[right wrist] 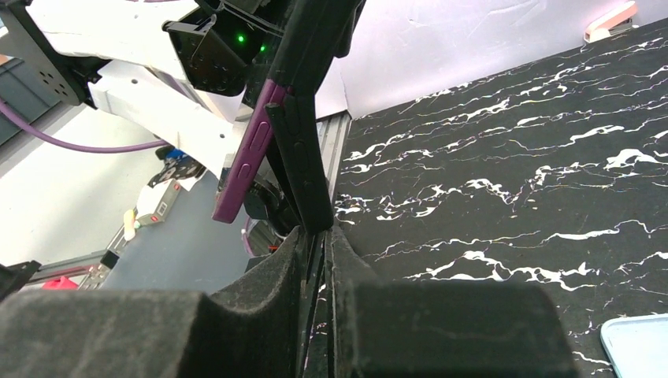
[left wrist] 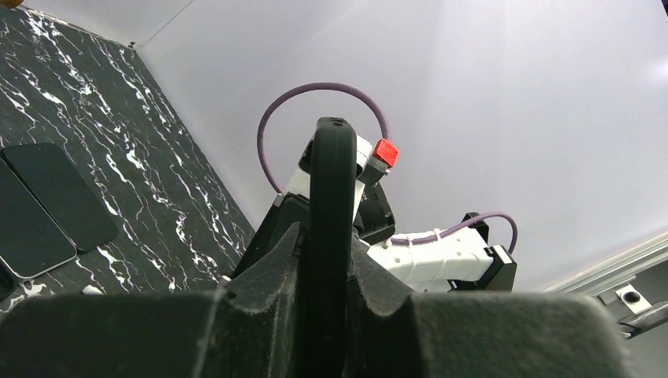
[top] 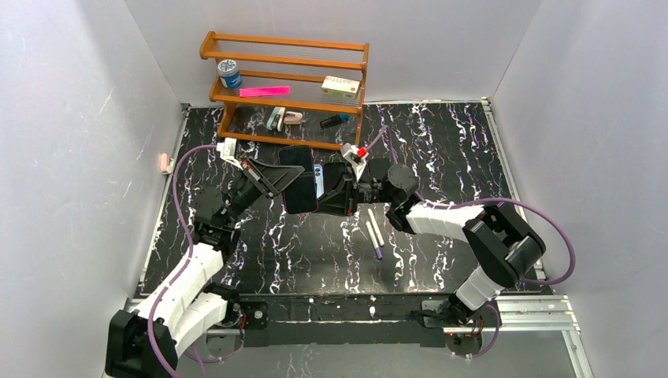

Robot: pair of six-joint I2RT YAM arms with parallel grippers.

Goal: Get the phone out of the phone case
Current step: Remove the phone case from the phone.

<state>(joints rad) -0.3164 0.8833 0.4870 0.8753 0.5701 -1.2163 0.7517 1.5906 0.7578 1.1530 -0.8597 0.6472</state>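
**Both pincers on the case, phone half out of it**

My left pincer point(top: 282, 179) is pressed together on a thick black edge, which I take for the case point(right wrist: 303, 150). I cannot tell whether its pads catch the phone as well. My right pincer point(right wrist: 315, 252) comes in from the other side and pinches the thin black rim of that same case, its pads nearly touching with only the rim between them. The two pincers face each other above the middle of the table point(top: 441, 157), with the case held up off it between them.

The phone point(right wrist: 246, 157) is purple. From my right wrist I see its side with the buttons. At the end nearer my right pincer it stands apart from the case wall, with a wedge of daylight between them. At the far end, by my left pincer, phone and case run together, so the phone is partly in its case.

At the back of the table stands a wooden shelf point(top: 283, 41). Its upper board holds a pale-lidded blue jar point(top: 229, 72), a flat pink strip point(top: 264, 91) and a small white box point(top: 340, 86). On the board below lies a black marker point(top: 335, 120), with some small pale things I cannot name beside it. Two white pens point(top: 374, 232) lie side by side on the table just near of my right pincer.
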